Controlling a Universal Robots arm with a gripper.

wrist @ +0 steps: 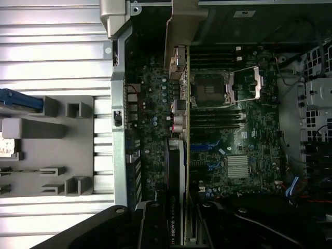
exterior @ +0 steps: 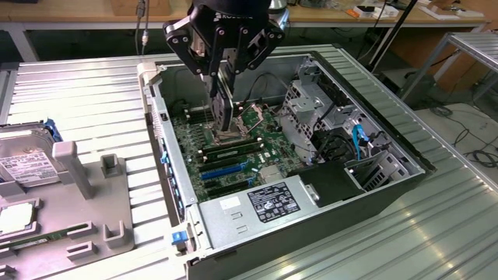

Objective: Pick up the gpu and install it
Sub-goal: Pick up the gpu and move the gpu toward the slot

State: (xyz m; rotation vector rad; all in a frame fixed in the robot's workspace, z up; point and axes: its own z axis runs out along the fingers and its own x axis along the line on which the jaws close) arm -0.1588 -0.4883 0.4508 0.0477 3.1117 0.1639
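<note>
I see the claw (exterior: 223,74) in the upper middle of the exterior view, over the open computer case (exterior: 393,153). Its fingers are clamped on the gpu (exterior: 224,111), one on each flat face. The card hangs on edge, its long side pointing down into the case. Its lower end sits over the motherboard (exterior: 260,153), close to the memory sticks (exterior: 233,150). I cannot tell whether it touches the board.

In the wrist view the claw (wrist: 176,231) grips the gpu (wrist: 175,166) at the end with the printed label. The card runs away from the fingers as a thin edge-on strip, and the silver bracket is at its far end. It passes just beside the CPU socket (wrist: 210,88).

The case lies on its side on the ribbed metal desk (exterior: 78,87). The power supply (exterior: 265,204) with its white label fills the case's lower middle. At the exterior view's left a grey parts tray (exterior: 86,192) rests on the desk, and a hard drive (exterior: 20,158) stands in it at the frame's edge, well apart from the claw
</note>
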